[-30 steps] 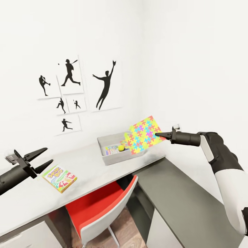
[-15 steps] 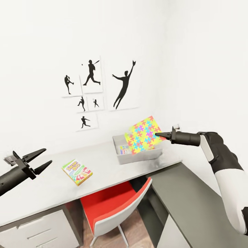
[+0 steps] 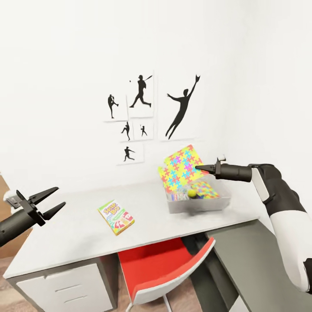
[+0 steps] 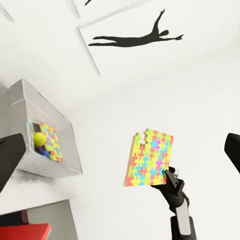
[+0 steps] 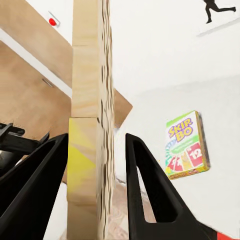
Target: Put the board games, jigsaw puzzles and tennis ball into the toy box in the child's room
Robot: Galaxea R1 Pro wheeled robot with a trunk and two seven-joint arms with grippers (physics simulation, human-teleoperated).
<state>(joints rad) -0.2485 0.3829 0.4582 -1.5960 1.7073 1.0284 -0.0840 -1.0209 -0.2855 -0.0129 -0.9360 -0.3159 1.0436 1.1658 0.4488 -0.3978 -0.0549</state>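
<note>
Now my view has swung to the left since a second ago, so the whole desk scene sits further right in my head picture; the things on the desk did not move, the camera did. My right gripper [image 3: 198,167] is still pinching the jigsaw [image 3: 181,168] by its edge, holding it up on a tilt just above the toy box [image 3: 197,203]. From my right wrist I see the sheet edge-on, with one finger [image 5: 150,190] on each side of it, though I cannot see the touch itself. With the new angle I can look into the box: the ball [image 3: 191,193] is in there, and another jigsaw sheet [image 3: 205,190] lies flat inside, with something colourful at the near left end that I cannot name. So I think this jigsaw is the next one to go in, and I only need to lower it and let go. My left gripper [image 3: 50,201] hangs at the near left with its fingers spread and nothing in them. The Skip-Bo game [image 3: 116,217] lies on the table [image 3: 78,234], left of the box and well apart from it, so it is still to do.
</note>
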